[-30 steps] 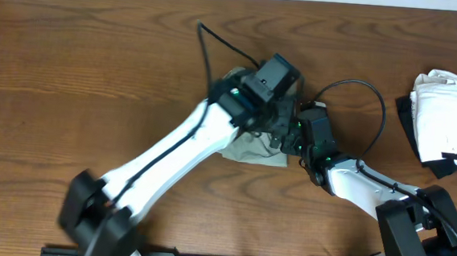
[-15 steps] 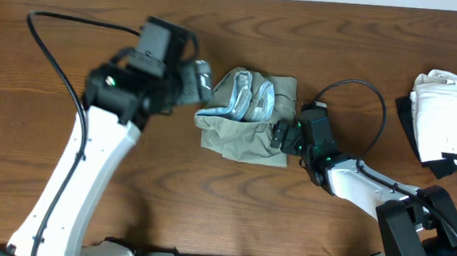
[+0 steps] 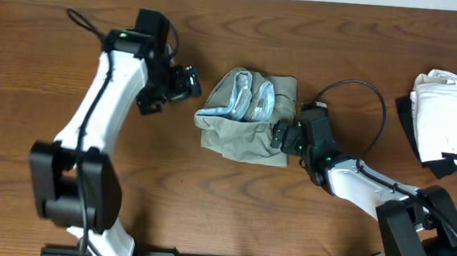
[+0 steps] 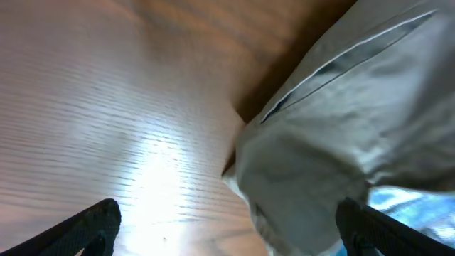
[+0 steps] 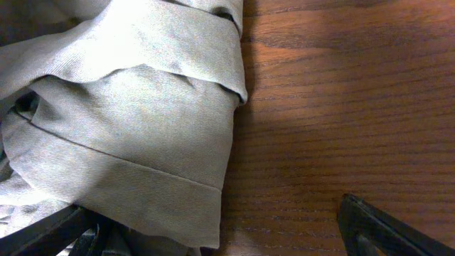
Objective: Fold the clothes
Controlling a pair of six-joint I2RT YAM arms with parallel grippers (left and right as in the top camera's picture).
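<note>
while open, left tool (image 3: 186, 83) faces clothes (image 3: 243, 125)

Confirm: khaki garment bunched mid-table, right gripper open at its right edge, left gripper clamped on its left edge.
Not clamped: the left gripper is open and apart from the garment, to its left, per the overhead view. The right gripper is as stated.

Before me, the wooden counter (image 3: 42, 18) carries bundled khaki clothes (image 3: 244, 137) at centre, a white-and-black cloth pile (image 3: 447, 111) at right.
</note>
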